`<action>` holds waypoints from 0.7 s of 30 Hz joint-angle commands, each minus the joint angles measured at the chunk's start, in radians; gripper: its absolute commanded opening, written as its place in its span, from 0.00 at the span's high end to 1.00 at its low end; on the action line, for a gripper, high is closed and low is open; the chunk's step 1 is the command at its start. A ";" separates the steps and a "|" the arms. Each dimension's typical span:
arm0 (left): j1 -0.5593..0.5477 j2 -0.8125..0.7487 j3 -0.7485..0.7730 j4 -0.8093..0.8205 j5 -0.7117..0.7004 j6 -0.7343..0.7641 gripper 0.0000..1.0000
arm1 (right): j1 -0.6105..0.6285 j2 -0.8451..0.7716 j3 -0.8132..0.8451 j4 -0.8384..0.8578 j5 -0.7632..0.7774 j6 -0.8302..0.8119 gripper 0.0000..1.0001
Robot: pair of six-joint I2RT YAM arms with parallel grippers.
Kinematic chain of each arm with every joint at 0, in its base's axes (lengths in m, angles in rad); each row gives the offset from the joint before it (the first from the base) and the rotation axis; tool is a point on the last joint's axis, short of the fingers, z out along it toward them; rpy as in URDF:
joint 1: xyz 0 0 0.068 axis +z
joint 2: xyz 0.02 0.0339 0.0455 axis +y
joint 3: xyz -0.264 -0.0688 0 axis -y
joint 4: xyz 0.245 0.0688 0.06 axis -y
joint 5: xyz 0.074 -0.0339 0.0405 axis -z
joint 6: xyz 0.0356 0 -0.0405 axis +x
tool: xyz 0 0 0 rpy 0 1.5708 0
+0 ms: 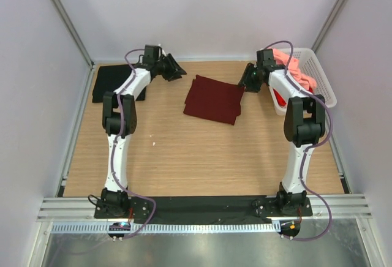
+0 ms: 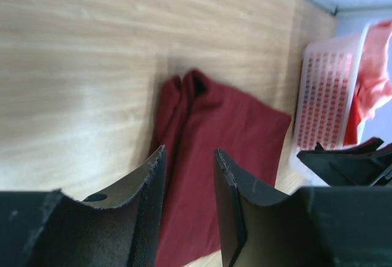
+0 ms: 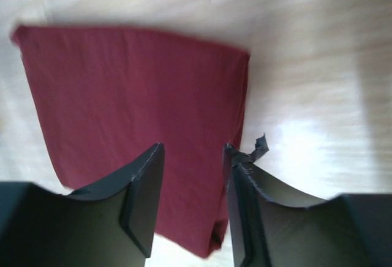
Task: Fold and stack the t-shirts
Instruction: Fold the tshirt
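Left fingers [image 2: 144,193] and right fingers [image 3: 144,193], all 4 parted and empty, flank the maroon t-shirt [image 1: 213,98] folded on the surface [image 1: 184,157]. Its fold looks finished, though creases blur; next likely needs gripping 2 edges and carrying it onto the far-left black t-shirt [image 1: 113,83].

Top external: mounted high, behind the arm bases, facing down and forward. It is far off and takes in the whole table [image 1: 184,163]. Left wrist: close and low, aimed past the left gripper [image 2: 190,154] across the wood toward the maroon t-shirt [image 2: 226,150], with the white basket [image 2: 324,95] beyond. Right wrist: very close, aimed steeply down past the right gripper [image 3: 194,149] onto the same t-shirt from its other side. All three views share that t-shirt. Top and left wrist also share the basket.
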 commanded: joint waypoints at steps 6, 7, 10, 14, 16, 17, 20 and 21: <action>-0.059 -0.088 -0.072 -0.074 -0.008 0.212 0.64 | 0.030 -0.156 -0.184 0.020 -0.083 -0.126 0.39; -0.062 -0.086 -0.093 -0.082 -0.014 0.221 0.64 | 0.032 -0.153 -0.198 0.020 -0.089 -0.141 0.38; -0.068 -0.082 -0.139 -0.091 -0.032 0.241 0.64 | 0.032 -0.142 -0.225 0.039 -0.127 -0.167 0.34; -0.068 -0.065 -0.161 -0.091 -0.043 0.254 0.64 | 0.030 -0.126 -0.261 0.115 -0.187 -0.207 0.27; -0.068 -0.053 -0.158 -0.093 -0.043 0.255 0.65 | 0.032 -0.117 -0.278 0.146 -0.212 -0.213 0.26; -0.066 -0.051 -0.156 -0.093 -0.045 0.255 0.65 | 0.030 -0.111 -0.281 0.164 -0.222 -0.215 0.26; -0.068 -0.037 -0.147 -0.096 -0.046 0.255 0.65 | 0.032 -0.103 -0.285 0.181 -0.254 -0.210 0.26; -0.066 -0.037 -0.147 -0.097 -0.046 0.257 0.65 | 0.030 -0.097 -0.281 0.180 -0.259 -0.208 0.26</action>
